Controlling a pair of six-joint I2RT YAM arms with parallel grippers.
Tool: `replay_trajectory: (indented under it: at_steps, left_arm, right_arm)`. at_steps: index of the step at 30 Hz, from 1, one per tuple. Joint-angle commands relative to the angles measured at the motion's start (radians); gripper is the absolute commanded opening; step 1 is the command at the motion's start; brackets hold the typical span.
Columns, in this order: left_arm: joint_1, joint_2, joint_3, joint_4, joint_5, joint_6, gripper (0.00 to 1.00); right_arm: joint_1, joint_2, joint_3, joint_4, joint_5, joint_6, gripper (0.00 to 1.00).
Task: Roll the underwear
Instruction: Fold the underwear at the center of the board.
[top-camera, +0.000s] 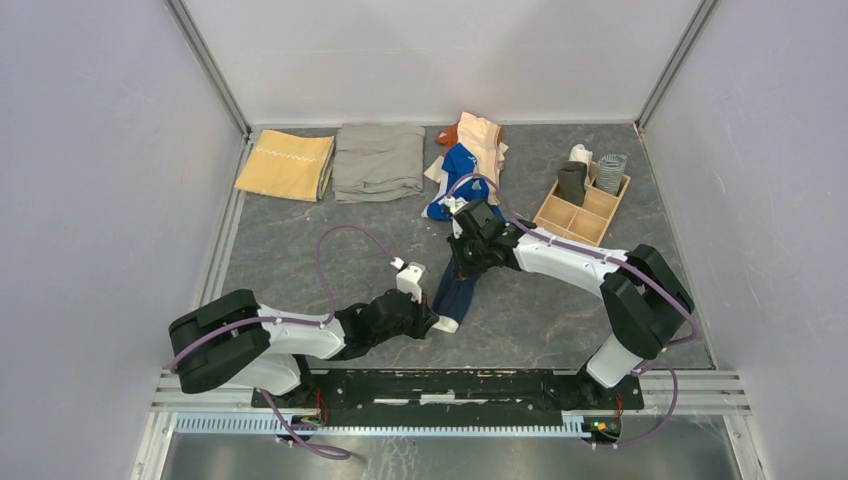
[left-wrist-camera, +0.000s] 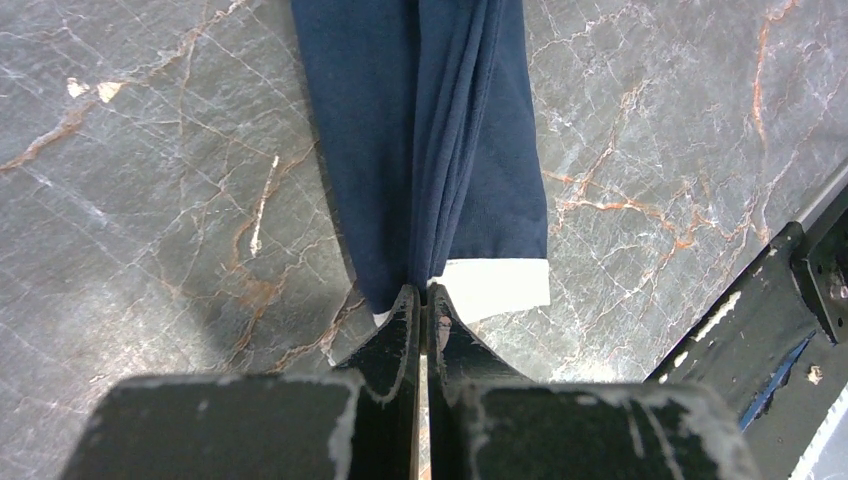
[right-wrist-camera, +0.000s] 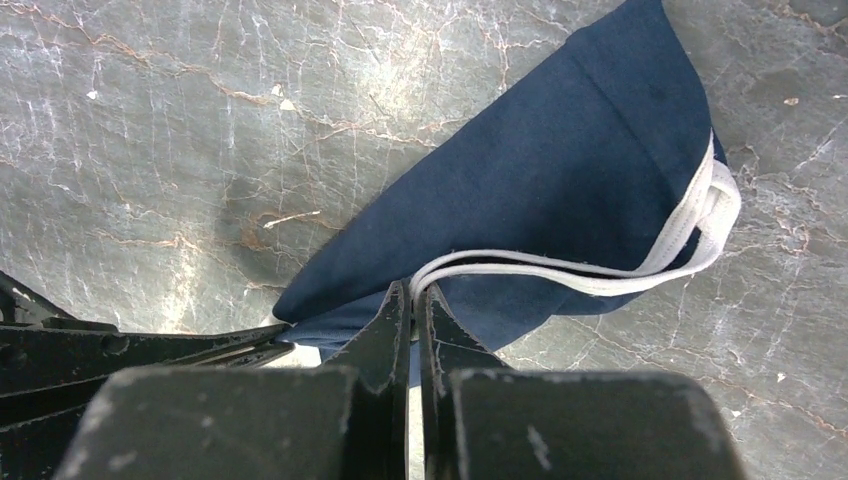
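Left fingers, right fingers clamp navy briefs | marbled table | white walls

Bright, even overhead light; sharp focus

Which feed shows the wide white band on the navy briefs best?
Left wrist: the band lies flat and sharp, right beside the left fingers, shut on the navy briefs. Top external shows only a small white patch. Right wrist shows the other end, with thin white trim, pinched by the right fingers.

Overhead view from behind; both wrist views close on navy briefs.
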Motion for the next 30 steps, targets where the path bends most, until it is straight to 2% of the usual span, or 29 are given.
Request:
replay_trajectory:
  at_steps: [1,13,16,19,24,25,30]
  left_arm:
    - [0.000,0.035,-0.021,0.019,0.040,0.015,0.02]
    - [0.000,0.038,-0.040,0.023,0.042,0.014,0.02]
    - [-0.001,0.038,-0.041,0.024,0.045,0.011,0.02]
    - [0.000,0.033,-0.044,0.024,0.044,0.010,0.02]
    - [0.000,0.029,-0.047,0.020,0.041,0.006,0.02]
    - [-0.001,0.025,-0.047,0.018,0.042,0.005,0.02]
    - [0.000,0.001,-0.049,0.007,0.036,-0.003,0.02]
  right_arm:
    - [-0.006,0.011,0.054,0.047,0.021,-0.025,0.00]
    - [-0.006,0.093,0.062,0.105,-0.025,-0.030,0.01]
    - [-0.005,0.112,0.056,0.138,-0.047,-0.027,0.09]
    - [-0.006,0.120,0.052,0.156,-0.047,-0.021,0.21]
    - [-0.005,0.097,0.052,0.169,-0.052,-0.028,0.32]
    - [-0.006,0.084,0.052,0.169,-0.054,-0.032,0.37]
    - [-0.005,0.016,0.050,0.149,-0.051,-0.057,0.46]
